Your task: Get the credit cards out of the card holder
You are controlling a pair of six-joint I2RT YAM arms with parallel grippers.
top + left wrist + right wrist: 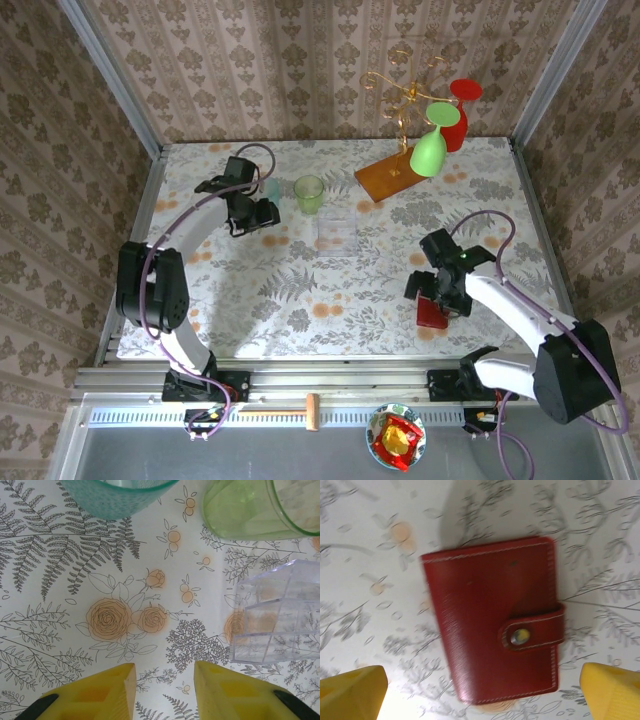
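1. Floral-printed tablecloth [330, 290] bears the small flat red bifold card holder [492, 622] at near right, closed, its snap tab [532, 632] fastened.
2. Right gripper [482, 672] hovers over the holder, jaws spread wide and empty.
3. Left gripper [164, 666], well apart, has its jaws parted and holds nothing.
4. Judged step: approach. The next move calls for grasping the holder.
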